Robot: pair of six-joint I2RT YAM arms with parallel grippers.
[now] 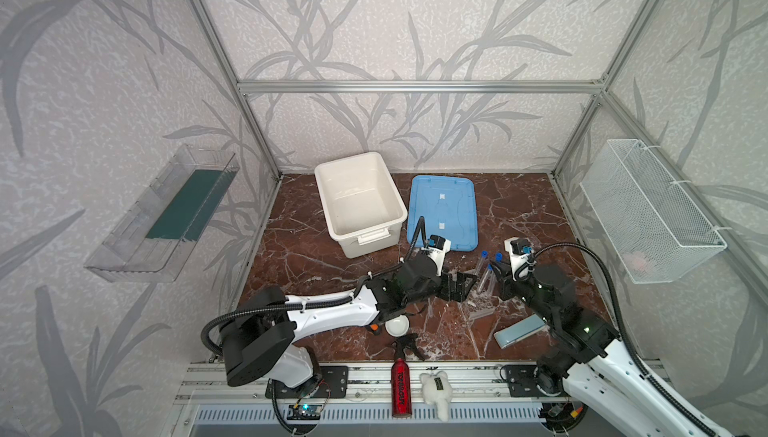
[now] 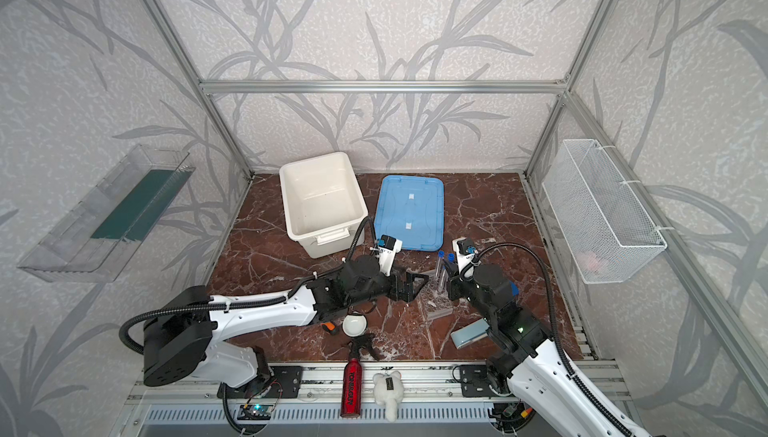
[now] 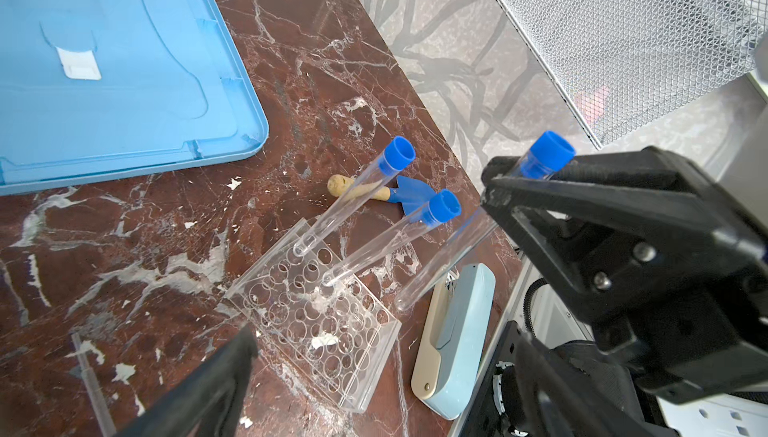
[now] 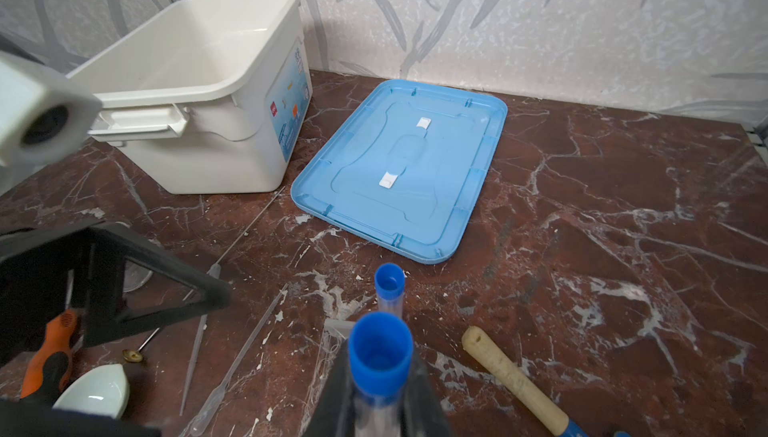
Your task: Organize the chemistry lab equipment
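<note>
A clear tube rack (image 3: 328,331) lies on the marble table, with two blue-capped tubes (image 3: 353,202) (image 3: 386,244) leaning in its holes. My right gripper (image 4: 380,406) is shut on a third blue-capped tube (image 3: 449,252) just under its cap; that tube's lower end hangs beside the rack, close to the stapler. My left gripper (image 3: 378,339) stands wide open to the left of the rack, holding nothing. Both grippers (image 1: 461,285) (image 1: 500,281) flank the tubes (image 1: 484,268) in a top view. Thin clear droppers (image 4: 232,356) and a white round dish (image 1: 396,326) lie nearer the front.
A white bin (image 1: 365,231) and a blue lid (image 1: 442,212) sit at the back. A pale blue stapler (image 1: 519,331) lies right of the rack, a small trowel (image 3: 399,196) behind it. An orange-handled screwdriver (image 4: 50,356), a red spray bottle (image 1: 401,385) and a plush toy (image 1: 434,389) are at the front.
</note>
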